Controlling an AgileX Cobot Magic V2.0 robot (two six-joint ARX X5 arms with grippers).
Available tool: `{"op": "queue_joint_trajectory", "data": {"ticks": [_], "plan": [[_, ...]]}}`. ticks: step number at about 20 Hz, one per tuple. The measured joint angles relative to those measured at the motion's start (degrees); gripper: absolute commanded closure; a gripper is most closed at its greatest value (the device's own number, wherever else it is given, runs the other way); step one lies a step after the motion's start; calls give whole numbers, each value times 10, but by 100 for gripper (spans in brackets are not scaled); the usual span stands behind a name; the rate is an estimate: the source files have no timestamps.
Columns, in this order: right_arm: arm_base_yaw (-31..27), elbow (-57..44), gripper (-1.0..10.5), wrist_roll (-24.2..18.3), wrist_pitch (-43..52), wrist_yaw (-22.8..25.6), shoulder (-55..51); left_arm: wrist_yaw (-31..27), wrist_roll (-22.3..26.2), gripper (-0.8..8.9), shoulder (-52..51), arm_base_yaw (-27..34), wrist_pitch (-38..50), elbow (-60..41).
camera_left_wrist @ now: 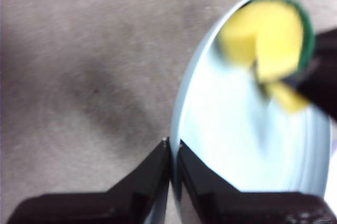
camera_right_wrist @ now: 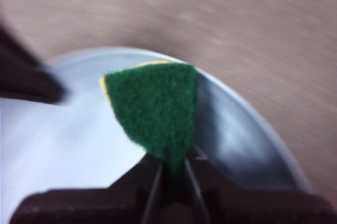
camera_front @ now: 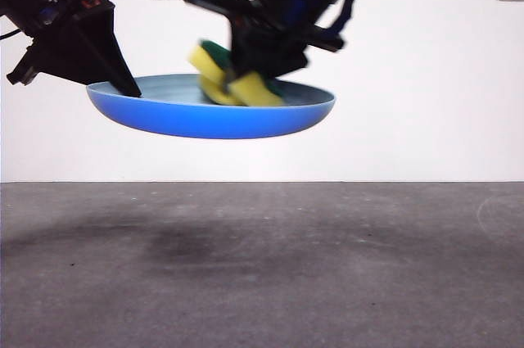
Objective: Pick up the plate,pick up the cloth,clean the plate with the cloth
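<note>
Both pickups look done: our left gripper pinches the round light-blue plastic plate's rim aloft, right gripper clamps the yellow-and-green sponge cloth in it, wiping underway.

I see the light-blue plate up in the air, well above the table, approx level, rim raised. The sponge, yellow foam w/ green scour layer, sits squashed on its inner face, near the rim.

Left gripper reaches in from the side, jaws pinched tight on the plate rim. Right gripper comes down from above, clamping the cloth.
</note>
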Motion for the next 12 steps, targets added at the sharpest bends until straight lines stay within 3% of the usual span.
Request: {"op": "queue_joint_trajectory", "data": {"ticks": [6,10,12], "plan": [[33,0,958,12,-19,-62,31,-30,14,822,2,-3,12,-5],[55,-1,959,14,-55,-65,24,-210,15,822,2,-7,34,-3],[53,-2,959,15,-63,-60,-5,-248,20,822,3,0,37,-3]]}}
